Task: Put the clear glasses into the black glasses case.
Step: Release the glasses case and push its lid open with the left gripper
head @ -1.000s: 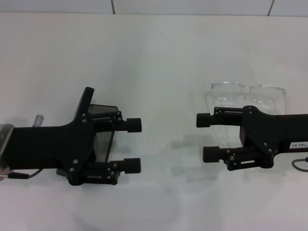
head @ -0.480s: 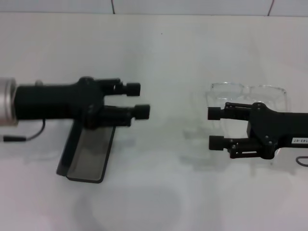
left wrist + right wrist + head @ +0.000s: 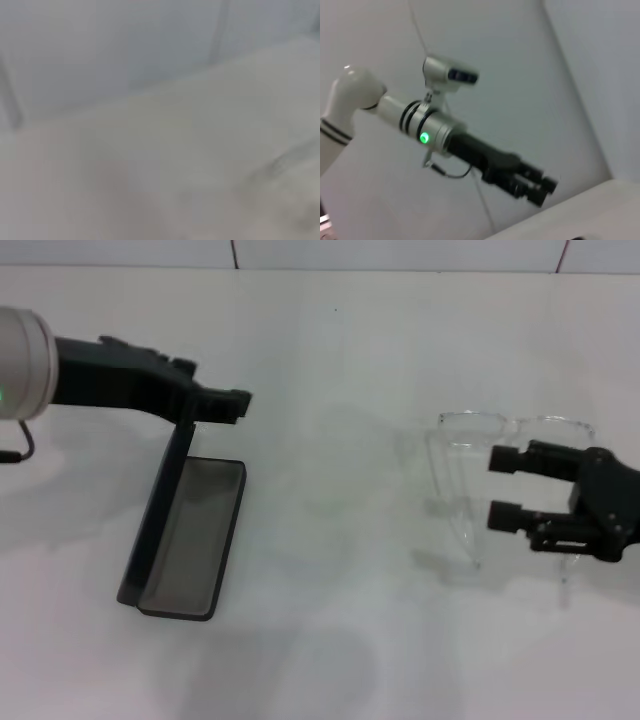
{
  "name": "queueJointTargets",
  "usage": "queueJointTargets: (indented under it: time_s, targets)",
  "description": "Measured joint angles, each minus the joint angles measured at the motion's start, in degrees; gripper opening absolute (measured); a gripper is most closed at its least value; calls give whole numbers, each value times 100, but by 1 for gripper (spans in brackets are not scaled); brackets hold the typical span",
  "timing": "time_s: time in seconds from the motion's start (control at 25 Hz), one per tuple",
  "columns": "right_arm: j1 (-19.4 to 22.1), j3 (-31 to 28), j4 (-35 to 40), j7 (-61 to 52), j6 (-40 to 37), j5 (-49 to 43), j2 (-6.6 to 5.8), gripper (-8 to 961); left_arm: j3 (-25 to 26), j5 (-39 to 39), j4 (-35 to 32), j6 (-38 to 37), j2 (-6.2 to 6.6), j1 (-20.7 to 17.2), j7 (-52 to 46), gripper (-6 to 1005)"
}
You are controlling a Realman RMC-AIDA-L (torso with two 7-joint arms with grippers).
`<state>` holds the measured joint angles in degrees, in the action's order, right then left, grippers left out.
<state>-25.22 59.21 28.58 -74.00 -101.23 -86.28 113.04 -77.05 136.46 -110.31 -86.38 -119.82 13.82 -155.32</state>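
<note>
Two items sit apart: the black glasses case (image 3: 185, 535) lies open at left, ready for loading. Right gripper (image 3: 506, 487), jaws spread, sits beside the clear glasses (image 3: 515, 426) at right; left gripper (image 3: 235, 403) above the case, jaws open.

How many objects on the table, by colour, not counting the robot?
Black: 1, the open flat rectangular black glasses case with grey lining
Clear: 1, the transparent plastic clear glasses
Total: 2
</note>
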Motion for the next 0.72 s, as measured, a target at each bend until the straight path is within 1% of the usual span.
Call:
queueJointTargets:
  time_s: [0.12, 0.24, 0.32, 0.36, 0.4, 0.6, 0.72]
  targets:
    - [36, -161, -14, 79, -9, -4, -37, 780, -648, 1089, -48, 5, -5, -19, -762, 715]
    - [31, -195, -20, 86, 22, -6, -71, 780, -1359, 1897, -46, -36, -4, -22, -1252, 713]
    - [8, -195, -21, 97, 65, -23, -74, 780, -1359, 1897, -46, -36, -4, -22, -1252, 712]
    - [-1, -196, -23, 102, 78, -27, -74, 780, -1535, 2107, -47, -54, -4, -21, -1362, 711]
    - [-8, -195, -26, 116, 89, -29, -74, 780, -1927, 2497, -51, -91, -5, -2, -1634, 710]
    - [-12, -191, -29, 170, 102, -30, -43, 780, -1945, 2544, -12, -105, -5, 18, -1678, 706]
    - [-3, -195, -28, 170, 108, -30, -42, 780, -1894, 2557, 130, -115, -1, 44, -1682, 704]
